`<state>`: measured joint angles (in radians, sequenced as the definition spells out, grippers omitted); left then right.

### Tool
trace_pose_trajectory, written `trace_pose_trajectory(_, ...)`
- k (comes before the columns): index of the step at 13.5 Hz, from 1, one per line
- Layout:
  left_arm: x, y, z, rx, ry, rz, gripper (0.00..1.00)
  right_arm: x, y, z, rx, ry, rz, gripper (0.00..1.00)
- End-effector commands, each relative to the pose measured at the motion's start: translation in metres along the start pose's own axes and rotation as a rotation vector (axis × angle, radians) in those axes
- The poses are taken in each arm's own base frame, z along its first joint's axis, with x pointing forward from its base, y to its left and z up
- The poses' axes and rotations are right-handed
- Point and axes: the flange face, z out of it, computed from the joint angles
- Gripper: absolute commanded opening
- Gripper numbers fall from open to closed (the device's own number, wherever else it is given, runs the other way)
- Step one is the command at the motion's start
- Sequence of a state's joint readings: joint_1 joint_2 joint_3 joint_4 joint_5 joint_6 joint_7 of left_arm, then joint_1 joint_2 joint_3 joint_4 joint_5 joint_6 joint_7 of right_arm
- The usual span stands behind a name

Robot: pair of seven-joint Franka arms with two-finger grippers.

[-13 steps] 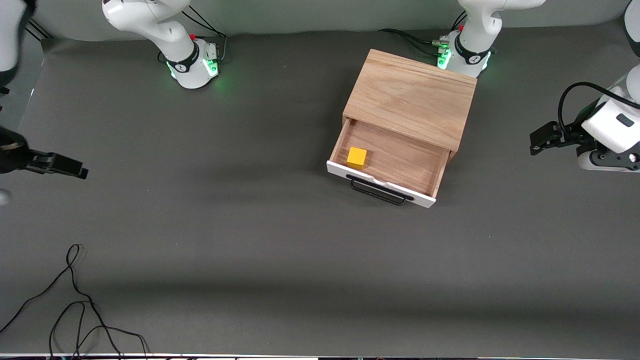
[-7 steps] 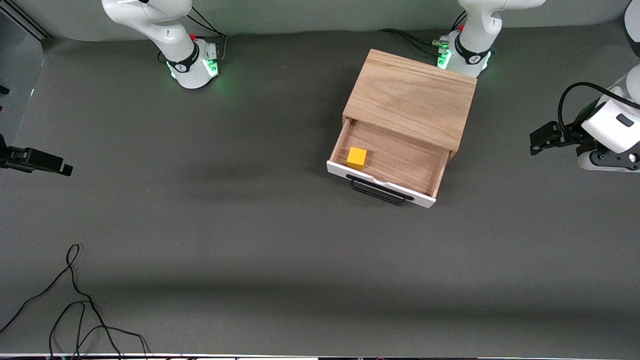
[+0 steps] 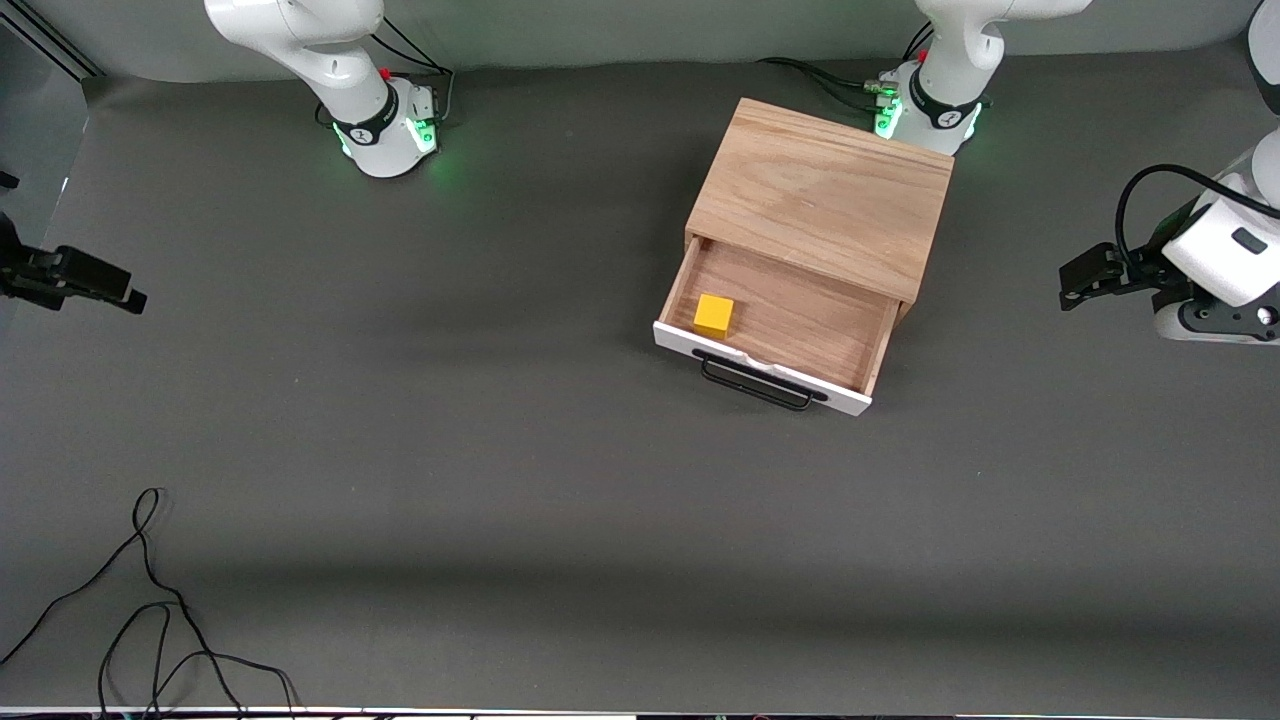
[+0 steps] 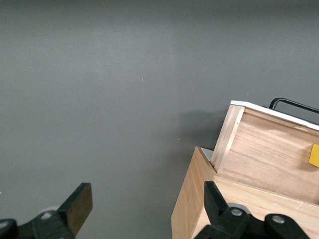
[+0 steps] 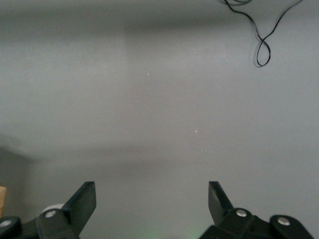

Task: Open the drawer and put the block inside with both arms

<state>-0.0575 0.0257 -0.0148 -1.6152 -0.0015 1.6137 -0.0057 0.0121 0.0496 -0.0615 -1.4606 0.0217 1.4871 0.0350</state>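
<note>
The drawer [image 3: 775, 330] is pulled out of the wooden cabinet [image 3: 820, 195], toward the front camera. The yellow block [image 3: 714, 315] lies inside it, on the drawer floor, in the corner close to the white front panel and toward the right arm's end of the table. So, as I judge it, both parts of the task look done already.

The left gripper [image 4: 144, 211] hangs in the air beside the cabinet, at the left arm's end of the table, with its fingers wide apart and nothing between them. The right gripper [image 5: 152, 209] is well apart from the cabinet, over bare table at the right arm's end, also with fingers spread and holding nothing. Only the left arm seems to be waiting; the right arm is moving.

The block looks light and hard, with flat sides, so it should be easy to pinch on two opposite faces. The drawer seems stiff and slides straight; the best place to take it is the black handle [image 3: 757, 382] on the front panel. A loose cable [image 3: 140, 600] lies on the table, far from the cabinet.
</note>
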Motion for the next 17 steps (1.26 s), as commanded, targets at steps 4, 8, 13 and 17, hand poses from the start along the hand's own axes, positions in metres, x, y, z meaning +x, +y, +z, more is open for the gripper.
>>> trace_pose_trajectory(4, -0.003, 0.0, -0.001, 0.0, -0.005, -0.011, 1.0, 0.0, -0.004, 0.002, -0.03, 0.001, -0.031, 1.0)
trace_pose_trajectory(8, -0.002, 0.0, -0.001, 0.0, -0.008, -0.014, 1.0, 0.006, -0.006, 0.004, -0.031, -0.013, -0.034, 1.0)
trace_pose_trajectory(13, -0.002, -0.001, -0.003, 0.005, -0.005, 0.003, 1.0, 0.006, -0.008, 0.004, -0.029, -0.015, -0.037, 1.0)
trace_pose_trajectory(17, -0.003, 0.0, -0.002, 0.011, -0.015, -0.013, 1.0, 0.007, -0.009, 0.006, -0.029, -0.018, -0.042, 1.0)
